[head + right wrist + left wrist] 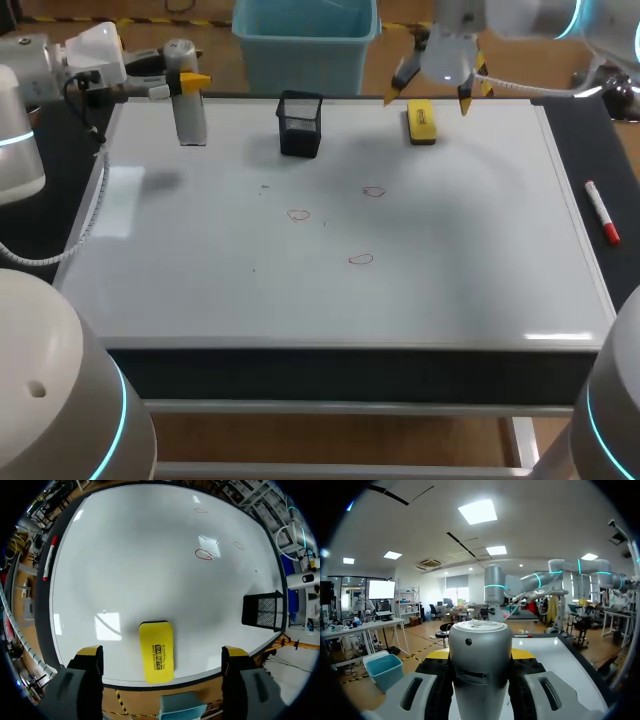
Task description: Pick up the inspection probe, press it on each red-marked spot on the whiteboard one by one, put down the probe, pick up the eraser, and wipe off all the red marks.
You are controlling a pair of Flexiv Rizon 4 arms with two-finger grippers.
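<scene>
Left jaws: clamped on the inspection probe (188,118), a yellow tip against each flank of its silver body in your left wrist view. In the head view it stands upright at the upper left, over the far corner of the whiteboard (460,260). Whether its foot touches the board, you cannot tell.
Right jaws: spread wide and empty, at the upper right of centre in the head view. They hang directly above the eraser (156,651), which lies flat on the board between and below the tips, touched by neither.
Red marks (298,214): three small loops near the middle of the head view, none wiped.
Other things: a black mesh holder (300,124) stands between probe and eraser. A red marker (602,212) lies on the bench at the right edge, off the board.
Progress: you can judge the pressing finished, since the probe sits well apart from the marks. Releasing it, gripping the eraser and all the wiping remain.
</scene>
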